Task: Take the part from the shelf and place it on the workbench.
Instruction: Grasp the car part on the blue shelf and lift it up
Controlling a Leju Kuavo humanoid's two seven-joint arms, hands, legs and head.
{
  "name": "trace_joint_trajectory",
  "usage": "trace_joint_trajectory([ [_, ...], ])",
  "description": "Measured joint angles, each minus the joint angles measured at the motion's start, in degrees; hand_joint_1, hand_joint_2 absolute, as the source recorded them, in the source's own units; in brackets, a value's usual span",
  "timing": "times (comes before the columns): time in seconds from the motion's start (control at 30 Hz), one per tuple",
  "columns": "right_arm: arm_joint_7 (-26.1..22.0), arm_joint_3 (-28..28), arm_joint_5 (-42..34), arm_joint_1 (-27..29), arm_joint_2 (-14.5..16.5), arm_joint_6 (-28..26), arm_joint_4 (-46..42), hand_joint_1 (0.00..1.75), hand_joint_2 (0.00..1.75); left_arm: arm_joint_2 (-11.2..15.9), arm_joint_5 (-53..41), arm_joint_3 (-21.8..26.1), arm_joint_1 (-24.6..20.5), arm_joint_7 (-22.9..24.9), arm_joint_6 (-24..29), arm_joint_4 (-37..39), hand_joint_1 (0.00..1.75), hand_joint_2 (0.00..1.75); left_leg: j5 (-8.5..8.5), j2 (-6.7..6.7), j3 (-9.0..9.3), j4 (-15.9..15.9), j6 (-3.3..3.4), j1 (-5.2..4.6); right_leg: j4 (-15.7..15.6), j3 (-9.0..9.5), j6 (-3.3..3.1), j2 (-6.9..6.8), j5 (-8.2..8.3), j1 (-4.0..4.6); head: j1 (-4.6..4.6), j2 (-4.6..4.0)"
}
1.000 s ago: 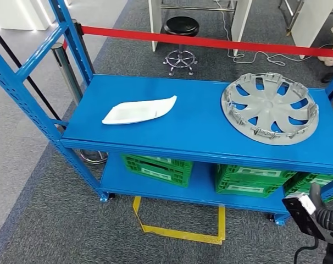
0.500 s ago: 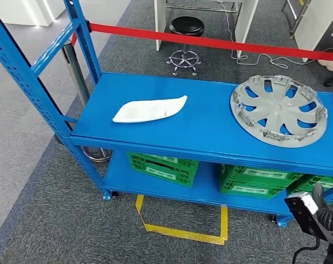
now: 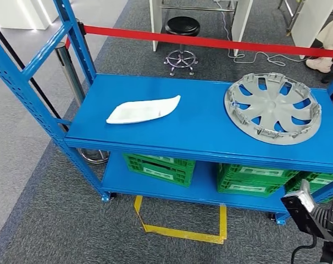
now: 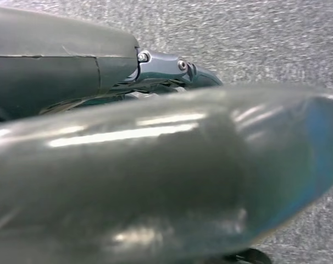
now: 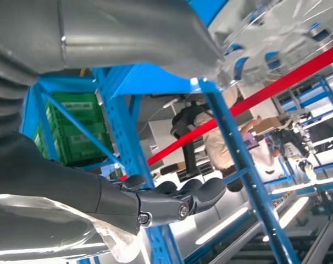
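Task barely begun; wheel cover (image 3: pixel 272 107) untouched on shelf (image 3: pixel 198 129), far end from white trim piece (image 3: pixel 143 109); right hand (image 5: pixel 173 201) empty, fingers extended, below shelf edge; left hand (image 4: pixel 173 69) state unclear; grasp, carry, placement on workbench remaining.

Left hand (image 4: pixel 173 69) mostly hidden behind blurred thumb (image 4: pixel 156 176)

The head view looks down from high up at the blue shelf (image 3: pixel 198 124) from the front; the left wrist view sits very close behind its robot hand (image 4: pixel 173 69), facing grey floor; the right wrist view looks past its robot hand (image 5: pixel 177 201) at the shelf's posts and the red band (image 5: pixel 281 82); head and right wrist views share these.
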Motion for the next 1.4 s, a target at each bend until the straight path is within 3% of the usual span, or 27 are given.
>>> trace_joint_trajectory([
  [0.03,-0.03,0.18,-0.31,0.00,-0.01,0.10,0.00,0.00,0.00,0.07,-0.17,0.07,-0.10,-0.11,0.01,0.17,0.00,0.00,0.13,-0.02,0.63,-1.64,0.24,-0.10,-0.01,-0.09,0.36,0.00,-0.03,0.08,0.03,0.00],
  [0.17,-0.04,0.72,-0.80,-0.01,-0.07,0.20,0.01,0.00,0.00,0.23,-0.61,0.48,-0.18,-0.23,0.01,0.75,0.00,0.00,0.04,-0.02,0.92,-2.77,1.68,-0.18,0.46,-0.62,1.72,-0.02,-0.56,-0.09,0.20,0.00],
  [0.23,-0.04,0.98,-0.94,-0.02,-0.14,0.22,0.05,0.00,0.00,0.35,-0.71,0.73,-0.27,-0.27,0.09,0.95,0.00,0.00,0.15,0.03,1.18,-3.18,2.38,-0.09,5.11,-3.06,1.88,0.01,-3.07,-0.08,0.41,0.00],
  [0.3,-0.04,1.23,-1.06,0.04,-0.17,0.29,0.19,0.00,0.00,0.49,-0.80,0.91,-0.38,-0.34,0.15,1.20,0.00,0.00,-0.08,0.03,1.26,-3.19,2.86,-0.32,12.39,-6.95,1.87,0.02,-5.88,-0.01,0.49,0.00],
  [0.33,-0.04,1.35,-1.10,0.09,-0.17,0.33,0.27,0.00,0.00,0.53,-0.88,0.97,-0.39,-0.37,0.15,1.37,0.00,0.00,-0.24,0.03,1.38,-3.19,3.00,-0.45,14.71,-8.35,1.86,0.02,-6.21,-0.01,0.48,0.00],
  [0.37,-0.04,1.45,-1.11,0.13,-0.17,0.35,0.34,0.00,0.00,0.57,-0.97,1.02,-0.38,-0.39,0.15,1.55,0.00,0.00,-0.43,0.02,1.58,-3.17,3.09,-0.58,15.11,-8.83,1.81,0.02,-5.49,0.01,0.48,0.00],
  [0.43,-0.04,1.54,-1.13,0.15,-0.18,0.36,0.39,0.00,0.00,0.60,-1.17,1.07,-0.34,-0.40,0.14,1.81,0.00,0.00,-0.94,-0.01,2.30,-3.16,3.01,-0.70,9.83,-6.58,1.52,-0.01,-1.52,0.07,0.47,0.00],
  [0.5,-0.04,1.56,-1.14,0.06,-0.19,0.37,0.40,0.00,0.00,0.63,-1.29,1.12,-0.35,-0.40,0.13,1.96,0.00,0.00,-1.59,-0.04,2.89,-3.06,2.60,-0.91,3.17,-3.14,1.07,-0.07,0.94,0.27,0.45,0.00],
  [0.57,-0.04,1.60,-1.14,0.10,-0.29,0.40,0.42,0.00,0.00,0.70,-1.33,1.18,-0.40,-0.43,0.13,2.10,0.00,0.00,-1.98,-0.05,3.07,-3.06,2.03,-1.06,0.63,-1.56,0.61,-0.02,0.62,0.51,0.35,0.01],
  [0.67,-0.04,1.61,-1.12,0.29,-0.47,0.41,0.43,0.00,0.00,0.86,-1.35,1.21,-0.52,-0.47,0.15,2.24,0.00,0.00,-2.73,0.02,3.32,-2.63,1.16,-0.97,-0.10,-0.72,-0.16,0.17,0.21,0.29,0.21,0.01],
  [0.73,-0.04,1.63,-1.12,0.28,-0.48,0.39,0.42,0.00,0.00,1.00,-1.35,1.26,-0.57,-0.52,0.17,2.30,0.00,0.00,-4.55,0.02,1.31,1.79,0.39,-0.77,-0.41,0.28,-0.75,0.07,-0.25,0.02,-0.01,0.01],
  [0.8,-0.07,1.71,-1.12,0.27,-0.48,0.38,0.42,0.00,0.00,1.05,-1.36,1.34,-0.50,-0.55,0.17,2.38,0.00,0.00,-6.67,0.03,-3.21,9.50,-0.18,-0.44,-0.44,1.23,-1.03,0.00,-1.08,0.00,-0.16,0.01],
  [0.83,-0.06,1.76,-1.10,0.31,-0.48,0.38,0.43,0.00,0.00,1.07,-1.36,1.39,-0.40,-0.55,0.17,2.40,0.00,0.00,-6.83,0.03,-5.22,12.29,-0.33,-0.29,-0.44,1.79,-0.98,0.05,-1.57,-0.02,-0.15,0.01],
  [0.87,-0.05,1.80,-1.04,0.35,-0.48,0.38,0.43,0.00,0.00,1.09,-1.37,1.44,-0.31,-0.55,0.17,2.42,0.00,0.00,-5.87,0.03,-6.43,13.24,-0.39,-0.17,-0.45,2.47,-0.90,0.12,-2.13,-0.04,-0.15,0.01],
  [0.9,-0.02,1.82,-0.93,0.38,-0.48,0.37,0.44,0.00,0.00,1.12,-1.39,1.49,-0.23,-0.55,0.17,2.43,0.00,0.00,-3.79,0.03,-6.66,12.06,-0.36,-0.10,-0.45,3.30,-0.81,0.21,-2.73,-0.08,-0.16,0.01],
  [0.97,0.03,1.86,-0.70,0.42,-0.48,0.36,0.44,0.00,0.00,1.19,-1.50,1.64,-0.16,-0.55,0.17,2.44,0.00,0.00,1.38,0.02,-5.28,6.18,-0.05,-0.10,-0.61,4.85,-0.51,0.32,-4.02,-0.14,-0.14,0.00],
  [1.0,0.08,1.87,-0.61,0.39,-0.48,0.35,0.44,0.00,0.00,1.21,-1.59,1.77,-0.16,-0.54,0.16,2.45,0.00,0.00,2.86,0.01,-4.39,3.56,0.20,-0.23,-0.73,5.32,-0.21,0.38,-4.59,-0.10,-0.15,0.00],
  [1.03,0.12,1.89,-0.55,0.39,-0.48,0.32,0.44,0.00,0.00,1.22,-1.67,1.91,-0.16,-0.53,0.15,2.47,0.00,0.00,2.99,0.00,-3.60,1.56,0.56,-0.37,-0.91,5.50,0.13,0.41,-5.00,-0.06,-0.17,-0.01],
  [1.1,0.20,1.87,-0.44,0.41,-0.48,0.27,0.43,0.00,0.00,1.22,-1.83,2.10,-0.13,-0.51,0.11,2.50,0.00,0.00,1.62,-0.01,-2.75,-0.17,1.38,-0.63,-1.42,6.19,0.92,0.46,-5.09,0.02,-0.24,-0.01],
  [1.17,0.30,1.73,-0.43,0.26,-0.51,0.33,0.43,0.00,0.00,1.20,-1.93,2.15,-0.07,-0.53,0.03,2.51,0.00,0.00,1.03,-0.09,-1.59,-1.54,2.09,-0.40,-1.57,6.71,1.48,0.36,-5.05,-0.05,-0.16,0.01],
  [1.23,0.51,1.40,-0.57,-0.12,-0.62,0.49,0.49,0.00,0.00,1.21,-2.00,2.24,-0.11,-0.56,-0.02,2.52,0.00,0.00,0.87,-0.15,0.02,-2.69,2.57,-0.15,2.21,4.37,1.65,0.27,-5.35,-0.01,0.04,0.01],
  [1.33,0.81,0.73,-0.99,-0.13,-0.84,0.91,0.87,0.00,0.00,1.24,-2.26,2.40,-0.30,-0.57,0.16,2.58,0.00,0.00,-0.06,-0.17,1.92,-3.33,3.10,-0.24,12.22,-3.66,1.60,0.26,-8.39,0.24,0.21,0.01],
  [1.37,0.85,0.43,-1.15,-0.06,-0.90,1.07,1.05,0.00,0.00,1.24,-2.34,2.43,-0.31,-0.56,0.35,2.63,0.00,0.00,-0.58,-0.21,2.69,-3.38,3.17,-0.27,13.42,-5.74,1.57,0.26,-9.48,0.31,0.24,0.01],
  [1.4,0.85,0.08,-1.27,-0.02,-0.94,1.24,1.21,0.00,0.00,1.23,-2.41,2.45,-0.31,-0.52,0.61,2.69,0.00,0.00,-1.21,-0.28,3.57,-3.39,3.19,-0.29,12.82,-6.93,1.50,0.26,-9.47,0.35,0.26,0.01],
])
